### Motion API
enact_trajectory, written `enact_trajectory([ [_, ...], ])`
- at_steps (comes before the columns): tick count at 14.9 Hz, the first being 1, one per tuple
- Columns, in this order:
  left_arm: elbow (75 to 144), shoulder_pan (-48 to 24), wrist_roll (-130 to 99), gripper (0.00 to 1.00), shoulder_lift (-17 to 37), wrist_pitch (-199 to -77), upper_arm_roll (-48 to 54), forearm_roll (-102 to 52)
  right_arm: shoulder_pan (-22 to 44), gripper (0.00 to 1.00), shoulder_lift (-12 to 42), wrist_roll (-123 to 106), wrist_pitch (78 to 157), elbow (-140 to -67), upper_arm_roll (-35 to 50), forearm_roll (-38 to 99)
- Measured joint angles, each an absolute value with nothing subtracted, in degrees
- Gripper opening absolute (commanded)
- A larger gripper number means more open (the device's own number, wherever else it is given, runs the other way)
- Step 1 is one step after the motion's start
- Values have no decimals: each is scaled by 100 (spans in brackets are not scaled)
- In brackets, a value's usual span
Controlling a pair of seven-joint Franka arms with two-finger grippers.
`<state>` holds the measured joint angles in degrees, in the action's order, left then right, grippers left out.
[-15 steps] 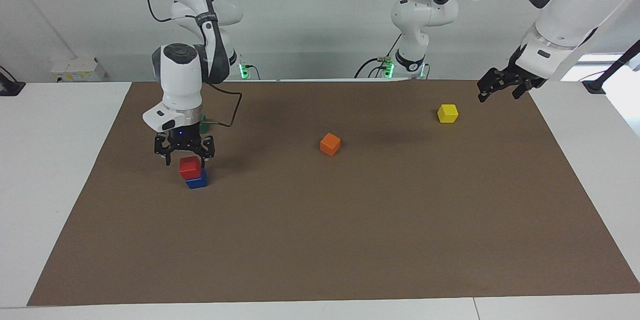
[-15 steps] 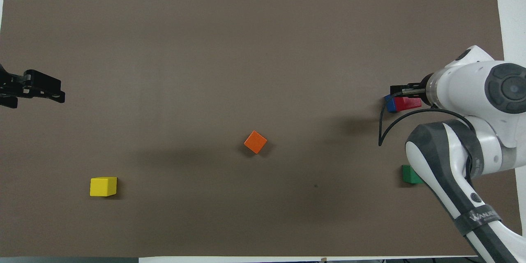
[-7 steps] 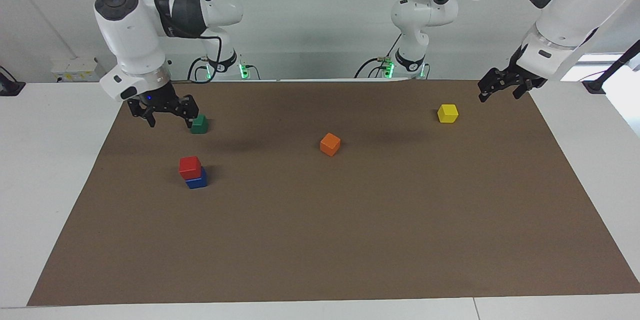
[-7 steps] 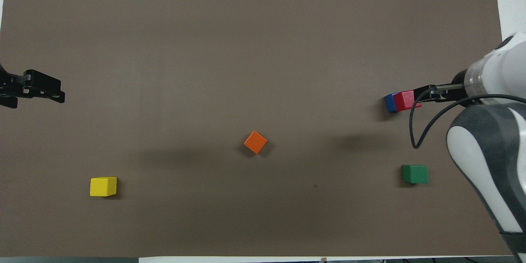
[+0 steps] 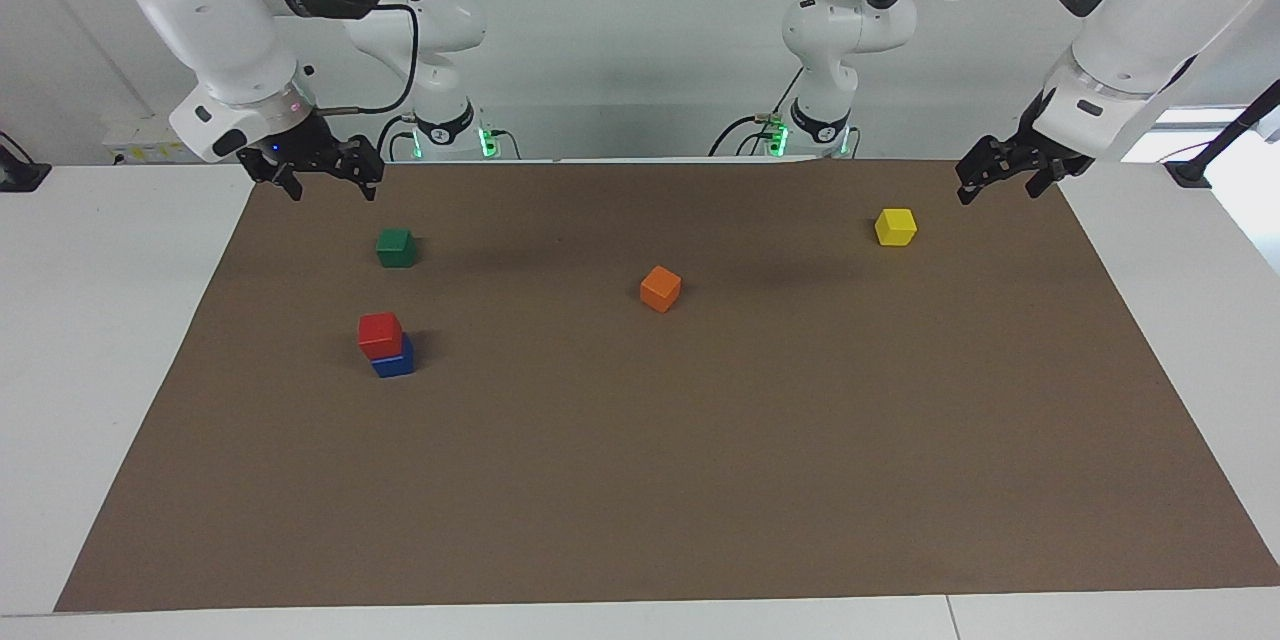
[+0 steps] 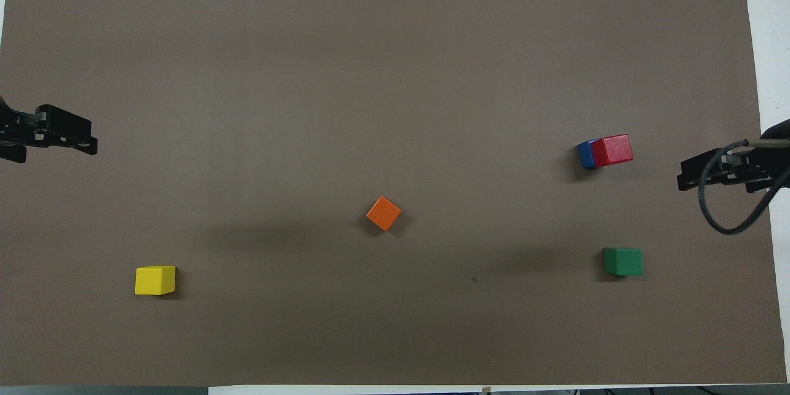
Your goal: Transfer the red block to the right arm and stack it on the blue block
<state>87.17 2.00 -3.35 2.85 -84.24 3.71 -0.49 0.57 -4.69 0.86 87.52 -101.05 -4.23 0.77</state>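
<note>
**Inspector:** Toward the right arm's end of the table [image 5: 90,320], the red block [image 5: 380,333] sits on top of the blue block [image 5: 396,361], slightly offset so that one side of the blue one shows. Nothing touches the pair.

**Clerk:** And the right pincer [image 5: 320,172]?

**Inspector:** It hangs raised over the middle of the mat's [image 5: 700,480] right-arm end, well apart from the stack. Its jaws stand fully spread and hold nothing.

**Clerk:** The left pincer [image 5: 1003,176]?

**Inspector:** It waits over the middle of the mat's left-arm end, also fully spread and empty.

**Clerk:** Other items?

**Inspector:** A green block [image 5: 396,247] lies between the stack and the robots' edge. An orange block [image 5: 660,288] rests near the mat's middle. A yellow block [image 5: 895,226] lies near the left pincer, toward the robots' edge.
</note>
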Motion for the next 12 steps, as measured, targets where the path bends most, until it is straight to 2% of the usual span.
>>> enact_trajectory([
  [3,8717,200,-335,100,285,-8423,370,-49,-114,100,-500,10,8792,-10075,-443,85],
  [7,8717,200,-335,100,285,-8422,370,-49,-257,100,-504,-97,9358,-9926,-456,81],
  [12,8717,200,-335,100,284,-8422,370,-49,-445,100,-409,-245,9226,-9520,-464,68],
])
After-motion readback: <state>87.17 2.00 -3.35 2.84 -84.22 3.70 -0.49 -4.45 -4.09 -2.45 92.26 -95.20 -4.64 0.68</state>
